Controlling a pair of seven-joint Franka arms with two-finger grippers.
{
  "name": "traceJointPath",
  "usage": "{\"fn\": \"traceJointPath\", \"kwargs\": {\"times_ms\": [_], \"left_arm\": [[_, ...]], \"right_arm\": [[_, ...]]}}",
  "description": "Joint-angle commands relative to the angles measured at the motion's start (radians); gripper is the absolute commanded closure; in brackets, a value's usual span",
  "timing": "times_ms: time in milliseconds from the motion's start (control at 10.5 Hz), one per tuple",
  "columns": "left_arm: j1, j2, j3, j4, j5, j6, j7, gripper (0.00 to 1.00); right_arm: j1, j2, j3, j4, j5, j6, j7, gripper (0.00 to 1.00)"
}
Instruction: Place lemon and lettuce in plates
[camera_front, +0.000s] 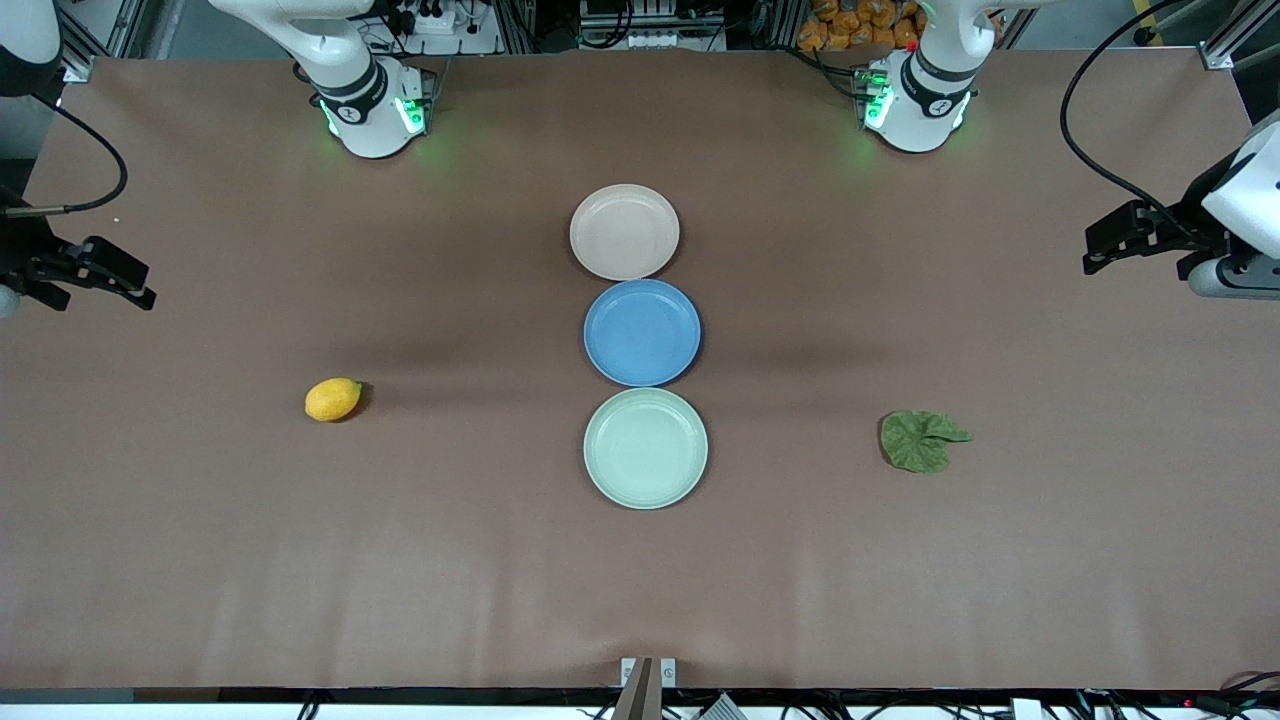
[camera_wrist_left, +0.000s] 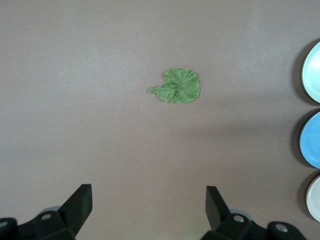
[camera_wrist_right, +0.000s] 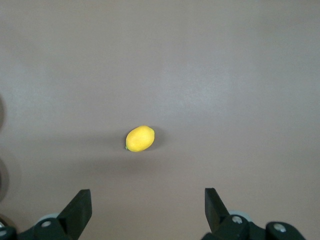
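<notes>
While both arms are held raised at the table's ends, nothing is gripped.
Left gripper (camera_wrist_left: 147, 207) and right gripper (camera_wrist_right: 147, 207): spread, empty. Lettuce (camera_front: 922, 440) and lemon (camera_front: 333, 399): flanking mint plate (camera_front: 645, 490); beige plate (camera_front: 624, 268) bare.

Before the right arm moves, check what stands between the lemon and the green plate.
Nothing visible does: bare table lies between the lemon and the green plate. The blue plate sits beside that path, farther from the front camera.

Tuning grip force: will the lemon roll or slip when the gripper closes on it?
The lemon is a smooth oval lying on its side on the bare table, so a nudge would probably roll it. Its rounded skin may slip from flat fingers unless gripped across the middle.
</notes>
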Motion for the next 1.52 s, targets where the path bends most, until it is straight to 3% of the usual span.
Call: {"fn": "traceJointPath", "kwargs": {"times_ms": [0, 665, 1424], "left_arm": [[0.001, 0.006, 0.002, 0.023, -0.008, -0.019, -0.006, 0.00], [-0.002, 0.115, 0.001, 0.007, -0.010, -0.001, 0.019, 0.00], [-0.013, 0.318, -0.005, -0.170, -0.011, 0.370, 0.017, 0.00]], "right_arm": [[0.002, 0.006, 0.002, 0.011, -0.011, -0.007, 0.006, 0.00], [0.002, 0.005, 0.002, 0.011, -0.011, -0.007, 0.008, 0.00], [0.000, 0.032, 0.001, -0.013, -0.011, 0.036, 0.006, 0.00]]}}
